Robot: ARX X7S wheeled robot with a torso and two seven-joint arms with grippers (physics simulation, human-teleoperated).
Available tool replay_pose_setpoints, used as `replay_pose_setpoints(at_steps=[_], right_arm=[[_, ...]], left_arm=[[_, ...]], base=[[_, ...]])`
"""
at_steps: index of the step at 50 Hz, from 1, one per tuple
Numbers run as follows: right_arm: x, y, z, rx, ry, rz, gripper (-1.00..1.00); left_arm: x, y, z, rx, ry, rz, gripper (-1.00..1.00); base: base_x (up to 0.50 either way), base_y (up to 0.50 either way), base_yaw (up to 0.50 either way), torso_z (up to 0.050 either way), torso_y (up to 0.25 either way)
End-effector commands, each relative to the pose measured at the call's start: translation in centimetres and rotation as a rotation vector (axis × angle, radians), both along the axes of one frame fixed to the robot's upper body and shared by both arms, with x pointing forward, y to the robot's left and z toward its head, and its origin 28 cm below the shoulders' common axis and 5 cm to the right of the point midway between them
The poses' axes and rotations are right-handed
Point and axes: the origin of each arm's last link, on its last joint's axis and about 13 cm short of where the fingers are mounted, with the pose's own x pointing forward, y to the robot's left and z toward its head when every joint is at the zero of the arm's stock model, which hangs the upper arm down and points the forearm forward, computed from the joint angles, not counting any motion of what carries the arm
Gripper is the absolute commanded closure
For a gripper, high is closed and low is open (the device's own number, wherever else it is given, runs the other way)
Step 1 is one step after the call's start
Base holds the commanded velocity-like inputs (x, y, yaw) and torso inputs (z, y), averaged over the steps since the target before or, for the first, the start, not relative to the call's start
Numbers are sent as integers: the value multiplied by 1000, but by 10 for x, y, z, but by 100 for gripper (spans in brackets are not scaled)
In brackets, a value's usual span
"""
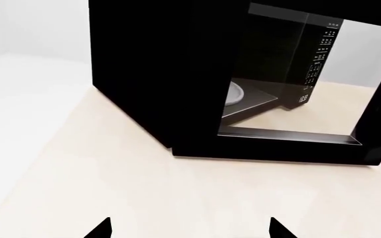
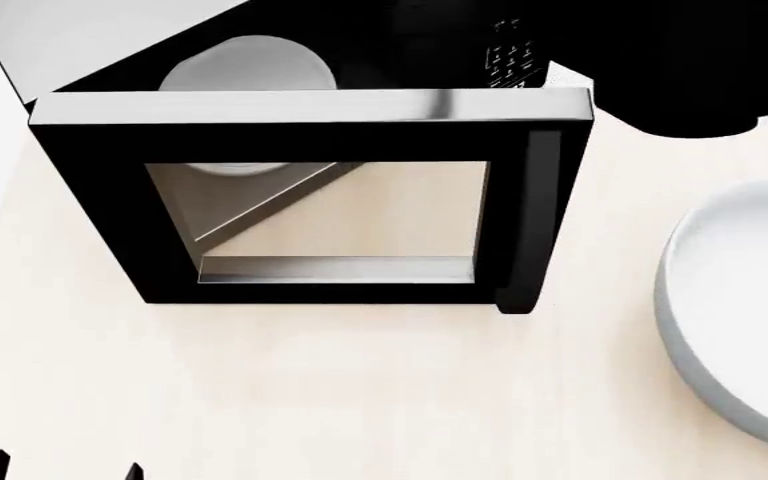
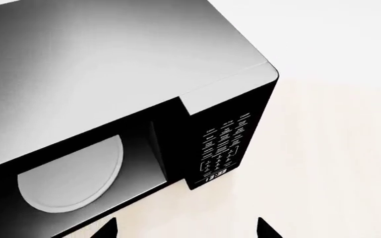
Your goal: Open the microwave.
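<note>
The microwave (image 2: 304, 110) stood on the pale desk (image 2: 357, 400), toward the far side of the head view, with its door (image 2: 311, 195) swung wide open so that the tinted glass window (image 2: 317, 215) faced the camera and the desk showed through it. The vertical black handle (image 2: 540, 215) ran down the door's free edge. Behind the door the cavity lay open, and the round white turntable (image 3: 71, 181) rested on its floor. The white-lettered keypad (image 3: 225, 148) sat on the black front panel beside the cavity, under the grey metallic top (image 3: 97, 64). In the left wrist view the door's window and the keypad appeared from the side, with the black side wall (image 1: 151, 74) nearer the camera. A white bowl (image 2: 738, 320) lay on the desk to the right of the door, apart from it. The left gripper (image 1: 189, 229) hung over bare desk in front of the microwave, its two black fingertips spread and holding nothing. The right gripper (image 3: 187, 229) hovered above the microwave's front corner, its fingertips likewise spread apart and empty.
</note>
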Motion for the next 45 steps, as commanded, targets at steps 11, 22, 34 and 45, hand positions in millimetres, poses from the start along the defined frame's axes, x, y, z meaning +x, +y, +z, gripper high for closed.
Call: replay_pose_setpoints(at_steps=[11, 22, 34, 45], right_arm=[[11, 1, -7, -52, 112, -10, -100], [9, 2, -7, -72, 129, -9, -100], [3, 3, -5, -80, 148, -2, -100], [-3, 4, -2, -99, 173, 6, -100]], left_arm=[[-1, -2, -1, 4, 1, -9, -100], [-1, -2, -1, 1, 2, -7, -100], [-1, -2, 0, 0, 0, -8, -100], [-2, -2, 0, -1, 0, -9, -100]], base=[[0, 0, 0, 0, 0], [0, 0, 0, 0, 0], [0, 0, 0, 0, 0], [0, 0, 0, 0, 0]])
